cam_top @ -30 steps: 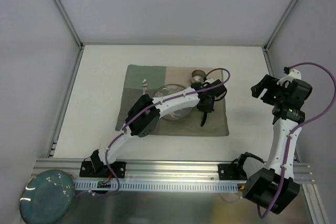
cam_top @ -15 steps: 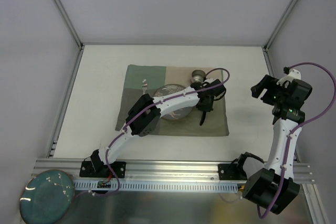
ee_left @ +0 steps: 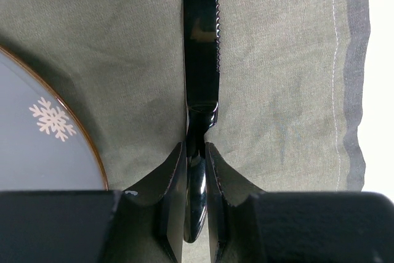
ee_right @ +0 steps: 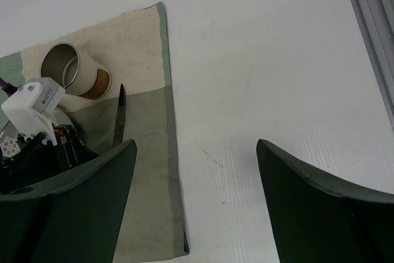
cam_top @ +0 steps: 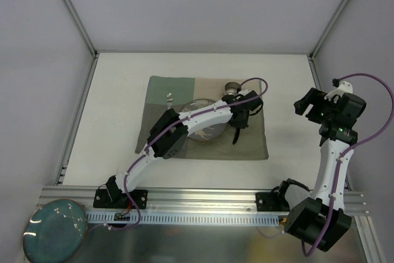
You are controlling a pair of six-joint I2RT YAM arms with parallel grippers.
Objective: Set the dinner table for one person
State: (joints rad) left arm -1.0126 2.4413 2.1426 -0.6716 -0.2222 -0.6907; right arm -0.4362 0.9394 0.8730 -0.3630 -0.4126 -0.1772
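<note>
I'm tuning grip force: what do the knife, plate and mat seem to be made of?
Knife: likely metal, dark glossy finish; it mirrors its surroundings and has a serrated edge. Plate: seemingly glass or glazed ceramic, smooth grey with a thin gold rim and white snowflake print. Mat: woven cloth, matte; stitching and soft creases show.

No readable text, label or number anywhere

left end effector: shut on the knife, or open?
Shut on the knife. In the left wrist view, both fingers of the left end effector press against the handle's sides, with no gap showing.
</note>
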